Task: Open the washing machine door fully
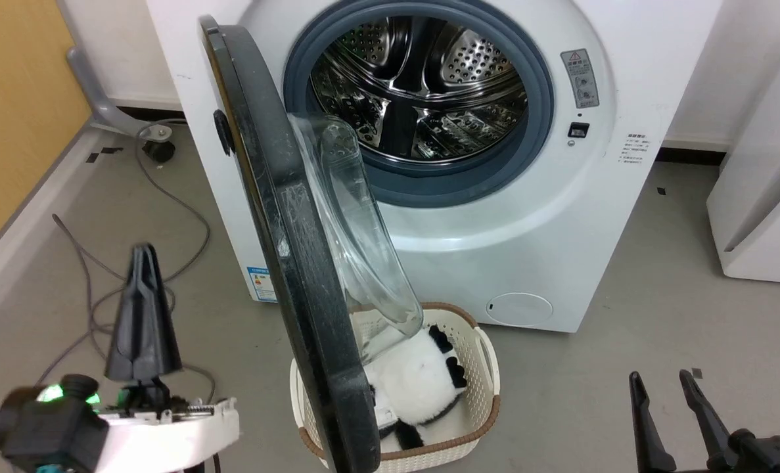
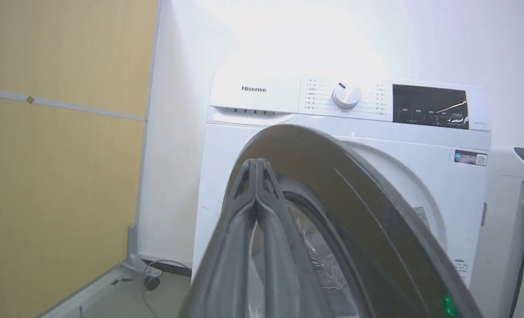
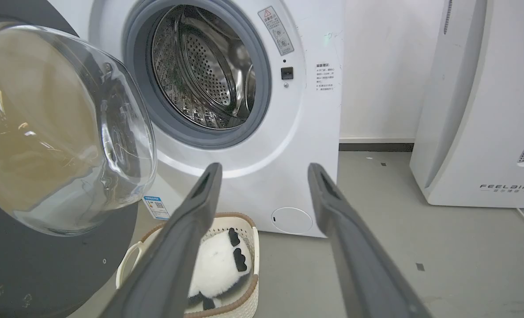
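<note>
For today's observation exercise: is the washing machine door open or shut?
Open. The washing machine door stands out edge-on toward the camera, and the steel drum shows uncovered behind it.

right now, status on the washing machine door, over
Left gripper shut, empty; right gripper open, empty. Washing machine door stands about halfway, not fully open, neither gripper touching it. Laundry basket with panda plush sits under its lower edge.

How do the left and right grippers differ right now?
The left gripper has its fingers pressed together; the right gripper has them spread apart. The left gripper sits on the outer side of the washing machine door; the right gripper sits on the glass-bowl side, further from it. Both are dark, two-fingered and hold nothing.
</note>
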Controlling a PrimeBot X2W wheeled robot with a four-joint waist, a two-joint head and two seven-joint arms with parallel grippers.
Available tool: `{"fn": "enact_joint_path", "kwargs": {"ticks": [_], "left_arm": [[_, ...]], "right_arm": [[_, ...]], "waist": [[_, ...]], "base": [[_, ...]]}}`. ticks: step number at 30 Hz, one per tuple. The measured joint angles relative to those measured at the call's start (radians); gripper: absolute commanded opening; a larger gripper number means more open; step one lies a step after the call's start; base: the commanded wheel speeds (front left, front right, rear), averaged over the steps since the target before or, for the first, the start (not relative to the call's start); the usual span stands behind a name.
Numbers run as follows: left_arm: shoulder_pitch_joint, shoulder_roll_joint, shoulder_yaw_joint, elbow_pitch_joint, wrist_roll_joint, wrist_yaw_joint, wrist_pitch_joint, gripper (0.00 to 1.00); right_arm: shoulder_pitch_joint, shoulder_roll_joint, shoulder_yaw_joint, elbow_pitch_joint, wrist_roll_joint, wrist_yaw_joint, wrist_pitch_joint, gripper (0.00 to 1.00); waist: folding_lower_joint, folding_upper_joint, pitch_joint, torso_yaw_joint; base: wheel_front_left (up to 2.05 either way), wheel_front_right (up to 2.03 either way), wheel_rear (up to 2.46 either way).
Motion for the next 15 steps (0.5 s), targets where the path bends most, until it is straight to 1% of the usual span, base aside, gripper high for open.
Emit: {"fn": "enact_joint_path", "kwargs": {"ticks": [3, 7, 11, 15], "left_arm": [[-0.018, 0.000, -0.010, -0.072, 0.004, 0.008, 0.000, 0.00], [-0.033, 0.000, -0.045, -0.128, 0.005, 0.008, 0.000, 0.00], [-0.047, 0.000, -0.097, -0.186, 0.006, 0.007, 0.000, 0.00], [-0.048, 0.000, -0.169, -0.199, 0.030, -0.010, 0.000, 0.00]], "right_arm": [[0.000, 0.000, 0.006, 0.002, 0.000, 0.000, 0.002, 1.00], [0.000, 0.001, 0.012, 0.006, 0.003, 0.000, 0.003, 1.00], [0.000, 0.001, 0.015, 0.012, 0.009, 0.000, 0.003, 1.00], [0.000, 0.002, 0.017, 0.007, 0.010, 0.000, 0.002, 1.00]], "waist": [[0.0000, 0.0000, -0.003, 0.000], [0.0000, 0.0000, -0.009, 0.002], [0.0000, 0.0000, -0.013, 0.007], [0.0000, 0.0000, -0.016, 0.014]], "base": [[0.00, 0.00, 0.00], [0.00, 0.00, 0.00], [0.00, 0.00, 0.00], [0.00, 0.00, 0.00]]}}
